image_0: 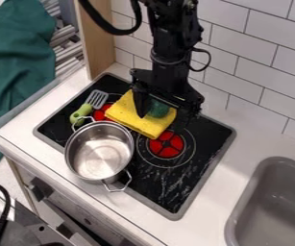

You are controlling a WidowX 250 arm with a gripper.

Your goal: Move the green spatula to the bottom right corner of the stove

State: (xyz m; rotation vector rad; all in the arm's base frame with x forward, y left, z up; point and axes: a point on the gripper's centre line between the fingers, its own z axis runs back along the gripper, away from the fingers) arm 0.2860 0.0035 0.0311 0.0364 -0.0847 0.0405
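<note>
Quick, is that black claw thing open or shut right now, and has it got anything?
Gripper: shut, holding the small dark green thing over the yellow sponge; whether it touches the sponge can't be told.

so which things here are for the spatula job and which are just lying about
For the job:
spatula
stove

Just lying about:
pot
yellow cloth or sponge
small dark green thing by it
big green cloth
</note>
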